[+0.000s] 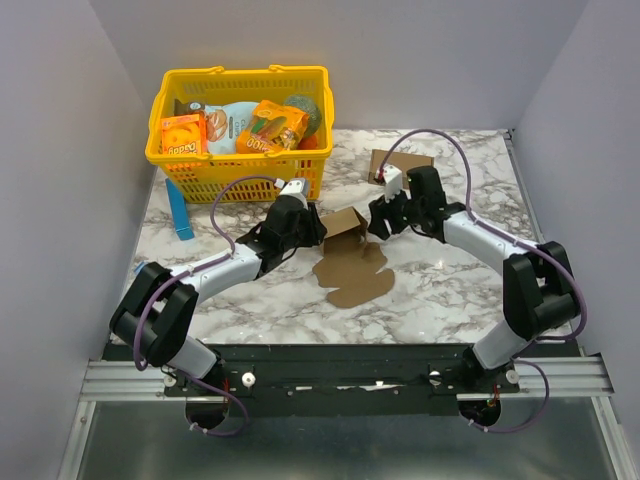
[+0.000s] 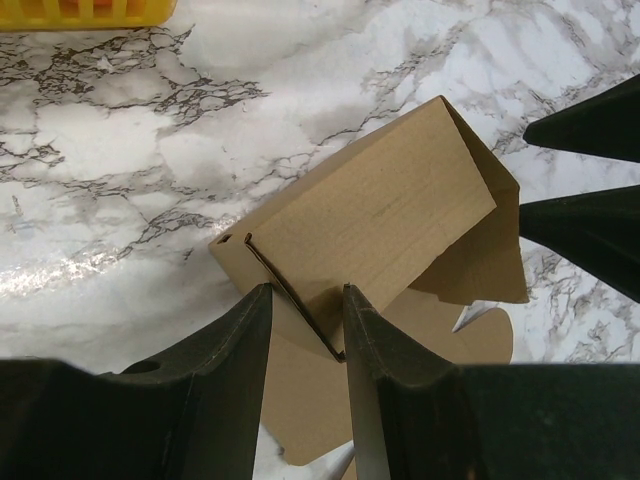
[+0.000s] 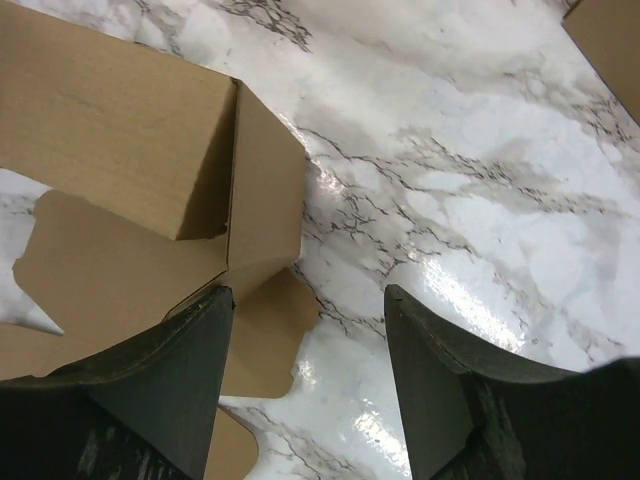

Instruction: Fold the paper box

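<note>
Paper box [image 1: 347, 252] [image 2: 380, 215] [image 3: 110, 110]: plain brown cardboard, half formed, at the middle of the marble table [image 1: 250, 300], between the two end effectors. One part stands up as an angled shell. Rounded flaps lie flat on the table on the near side.

Left end effector [image 1: 314, 228] [image 2: 300, 300]: at the box's left side. In the left wrist view its two fingers straddle the thin edge of a raised panel, which runs on a slant through the gap. The edge meets the right-hand finger, but I cannot tell whether the fingers truly clamp it.

Right end effector [image 1: 376, 224] [image 3: 307, 292]: fingers spread wide, with part of the box's flat brown flap and bare marble showing between them. The left-hand finger sits just against the box's upright side panel.

Yellow basket [image 1: 240, 75]: at the far left of the table, well apart from the box, holding orange snack boxes [image 1: 182, 133] and other packets.

Blue object [image 1: 180, 210]: stands on the table just in front of the basket's left corner.

Flat brown cardboard piece [image 1: 383, 158] [image 3: 610, 40]: lies on the table beyond the right end effector, apart from the box.
</note>
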